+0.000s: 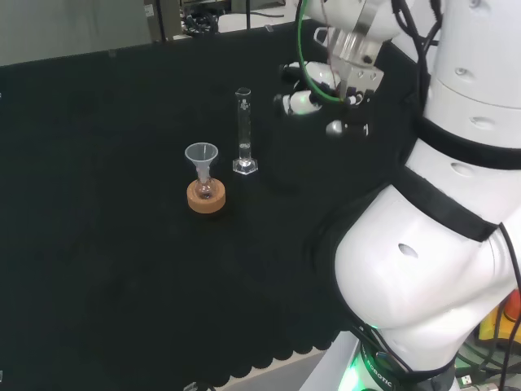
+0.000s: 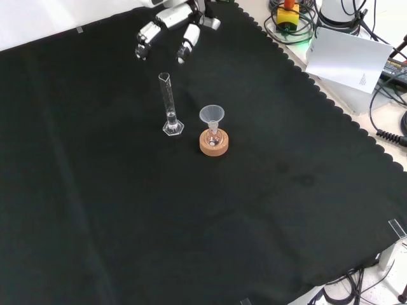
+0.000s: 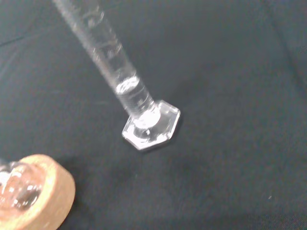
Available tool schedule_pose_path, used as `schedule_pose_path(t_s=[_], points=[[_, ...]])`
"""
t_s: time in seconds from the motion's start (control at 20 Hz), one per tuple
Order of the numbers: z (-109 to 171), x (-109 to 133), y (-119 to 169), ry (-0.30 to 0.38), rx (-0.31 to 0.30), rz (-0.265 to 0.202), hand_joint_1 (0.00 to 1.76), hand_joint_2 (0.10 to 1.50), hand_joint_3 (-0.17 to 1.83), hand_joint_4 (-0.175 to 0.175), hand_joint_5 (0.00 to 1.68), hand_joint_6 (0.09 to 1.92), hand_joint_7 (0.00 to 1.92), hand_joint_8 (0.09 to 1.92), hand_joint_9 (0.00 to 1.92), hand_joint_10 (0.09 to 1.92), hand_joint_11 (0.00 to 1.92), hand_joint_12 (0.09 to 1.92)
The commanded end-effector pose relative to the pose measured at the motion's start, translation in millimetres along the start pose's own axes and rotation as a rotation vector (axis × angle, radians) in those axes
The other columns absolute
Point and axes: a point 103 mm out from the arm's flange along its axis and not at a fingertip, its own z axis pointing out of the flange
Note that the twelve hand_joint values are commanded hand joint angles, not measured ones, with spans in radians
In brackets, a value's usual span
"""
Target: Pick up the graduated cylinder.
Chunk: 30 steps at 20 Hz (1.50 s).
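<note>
Although your black and white hand [image 1: 313, 94] is already hanging over the black cloth-covered bench [image 2: 95, 210], the pick itself has not begun: nothing is held. In the head view the hand hovers to the right of the tall, clear graduated cylinder on its hexagonal clear foot [image 1: 243, 132], near it but apart, with a strip of bare cloth between them. Your fingers [image 2: 188, 39] look relaxed and spread, pointing down toward the cloth in the front view, so read the hand as open wide and empty.

You will find the cylinder standing upright on the cloth, its foot flat, with a little clear liquid low in the tube as the wrist view shows [image 3: 127, 86]. Just beside it, to its left in the head view and to its right in the front view, sits a small round-bottomed glass flask [image 1: 205, 189] on a tan cork ring stand [image 1: 206, 199], with a clear funnel [image 2: 212, 115] resting in its neck. The two stand near each other but do not touch.

What is left for you, by my judgement, is nearly everything: bring the hand across to the tube, close the fingers and thumb round it, and lift. Watch the approach side; a narrow, tall cylinder would likely tip if nudged high up, and the flask and funnel stand just beyond it.
</note>
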Motion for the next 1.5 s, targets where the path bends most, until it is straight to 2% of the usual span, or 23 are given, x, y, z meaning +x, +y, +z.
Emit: schedule_pose_path(t_s=[0.05,0.35,0.75,1.25,1.5], points=[[41.9,-8.9,1.1,0.103,0.01,-0.054,0.69,1.04,-0.16,-0.036,0.39,0.09,0.2,0.65,0.41,0.66,0.13,1.39],[54.8,-7.1,10.4,0.206,-0.007,-0.086,0.78,1.01,-0.17,-0.037,0.46,0.09,0.25,0.65,0.45,0.63,0.14,1.38],[66.2,-1.0,21.3,0.275,-0.01,-0.144,0.85,0.99,-0.17,-0.038,0.47,0.09,0.28,0.64,0.51,0.61,0.19,1.37],[76.4,8.5,38.9,0.422,-0.025,-0.192,0.93,0.97,-0.17,-0.04,0.49,0.09,0.32,0.62,0.59,0.57,0.31,1.32],[80.7,15.4,44.0,0.471,-0.03,-0.241,0.98,0.98,-0.17,-0.041,0.52,0.09,0.37,0.63,0.6,0.56,0.35,1.31]])
